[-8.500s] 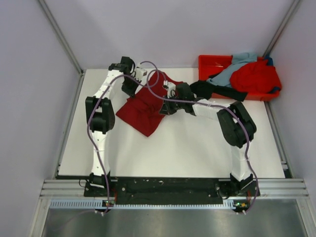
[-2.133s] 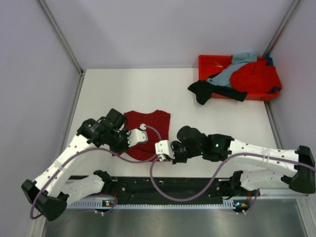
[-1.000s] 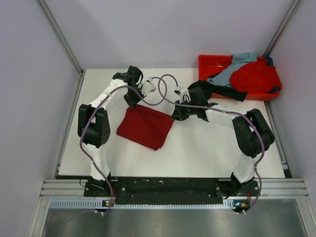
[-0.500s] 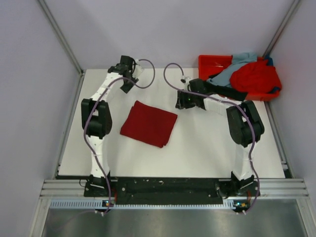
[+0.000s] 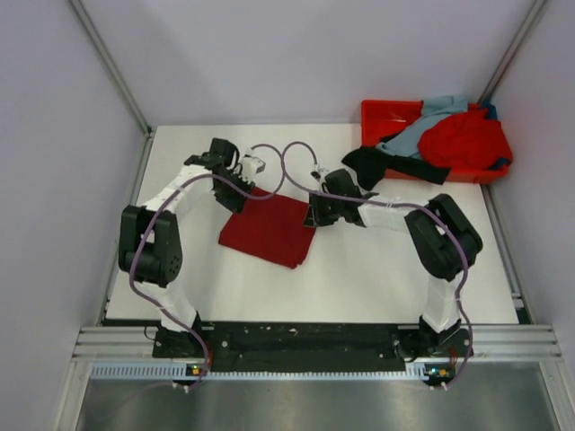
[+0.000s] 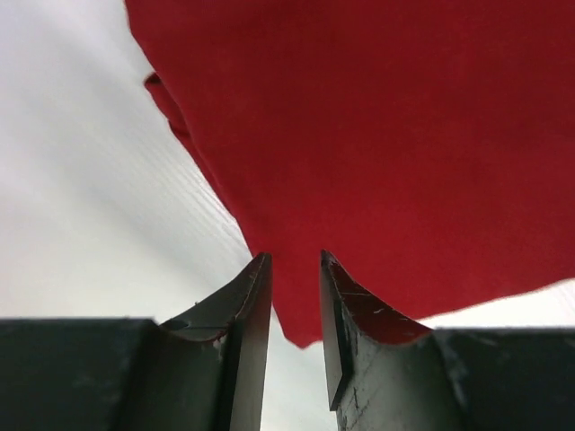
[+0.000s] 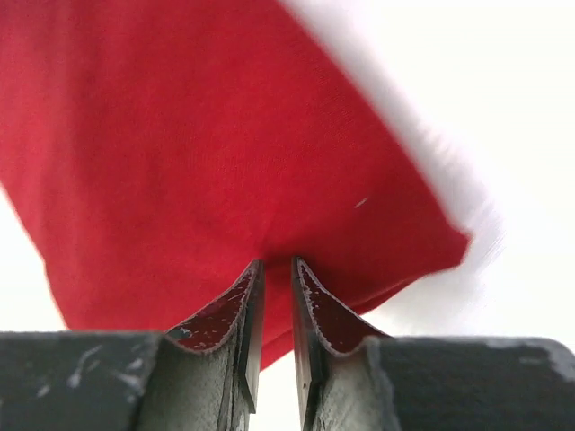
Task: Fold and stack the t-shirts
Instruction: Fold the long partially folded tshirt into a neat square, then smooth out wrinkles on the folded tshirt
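The right hand is down at the far edge of the dark crimson t-shirt (image 5: 268,232), the left still above it. From above, it lies folded into a tilted rectangle on the desk (image 5: 386,269), left of the middle and clear of every edge. The left hand (image 5: 234,191) is above its far left corner, the right hand (image 5: 312,214) at its far right corner. The bright red t-shirt (image 5: 467,139), pale grey-blue t-shirt (image 5: 422,126) and black t-shirt (image 5: 367,166) are heaped in and over the orange-red tray (image 5: 375,111) at the desk's far right corner.

From the left wrist, the left hand (image 6: 295,262) has its jaws narrow, a slit between them, over a pointed corner of the dark crimson t-shirt (image 6: 404,135). No cloth is caught yet. Layered edges show beside that corner, so the pinch should go deep enough to take every layer.

From the right wrist, the right hand (image 7: 276,265) is narrow too, its tips at the shirt's edge just inside a corner. I cannot tell if it grips.

This looks like the start of another fold or a shift. Both hands should close together, lift evenly and travel in step with the far edge taut, or the layers may slide apart.
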{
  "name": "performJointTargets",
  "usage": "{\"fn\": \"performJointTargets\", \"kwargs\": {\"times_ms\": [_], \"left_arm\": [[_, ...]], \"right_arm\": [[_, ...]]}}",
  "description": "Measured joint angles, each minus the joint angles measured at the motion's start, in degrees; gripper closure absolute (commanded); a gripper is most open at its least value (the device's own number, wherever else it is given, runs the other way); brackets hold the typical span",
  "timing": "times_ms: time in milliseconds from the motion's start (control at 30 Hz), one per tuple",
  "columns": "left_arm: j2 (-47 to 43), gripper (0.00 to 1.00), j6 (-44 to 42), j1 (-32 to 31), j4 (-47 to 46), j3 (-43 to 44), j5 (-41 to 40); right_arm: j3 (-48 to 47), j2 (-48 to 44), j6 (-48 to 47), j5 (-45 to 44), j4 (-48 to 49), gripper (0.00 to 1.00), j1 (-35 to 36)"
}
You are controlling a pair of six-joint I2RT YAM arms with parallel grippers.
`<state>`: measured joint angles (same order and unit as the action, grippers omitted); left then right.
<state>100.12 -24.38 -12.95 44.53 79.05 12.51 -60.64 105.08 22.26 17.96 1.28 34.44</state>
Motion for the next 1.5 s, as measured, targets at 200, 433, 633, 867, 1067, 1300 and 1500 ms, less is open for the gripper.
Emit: {"fn": "performJointTargets", "kwargs": {"times_ms": [200, 433, 633, 867, 1067, 1300, 1500], "left_arm": [[7.52, 0.68, 0.72, 0.28, -1.49, -3.58, -3.50], [8.35, 0.62, 0.87, 0.22, -1.73, -3.93, -4.50], [5.14, 0.52, -0.44, 1.03, 2.25, -2.84, -3.28], [0.92, 0.60, -0.50, 1.66, 4.96, 5.16, 0.37], [6.16, 0.66, 3.61, 1.70, 2.27, 11.76, 6.29], [19.76, 0.68, 8.39, 1.77, -0.42, 17.40, 5.46], [27.76, 0.67, 11.26, 2.73, -0.81, 25.33, 1.97]], "right_arm": [[-11.21, 9.79, 2.34, -1.68, -2.95, 0.82, -4.46], [-22.43, 16.00, -0.35, -2.75, -8.96, 0.73, -7.56], [-17.88, 9.84, -5.53, -4.92, -13.16, 0.57, -7.13], [-7.15, -8.26, -6.88, -5.29, -14.84, 0.64, -3.87], [-2.32, -8.74, -3.04, 0.57, -5.81, 0.90, -1.77], [0.35, -1.64, 2.56, 7.26, 2.80, 0.94, -1.64], [2.49, 2.40, 4.24, 6.73, 2.19, 0.94, -1.66]]}}
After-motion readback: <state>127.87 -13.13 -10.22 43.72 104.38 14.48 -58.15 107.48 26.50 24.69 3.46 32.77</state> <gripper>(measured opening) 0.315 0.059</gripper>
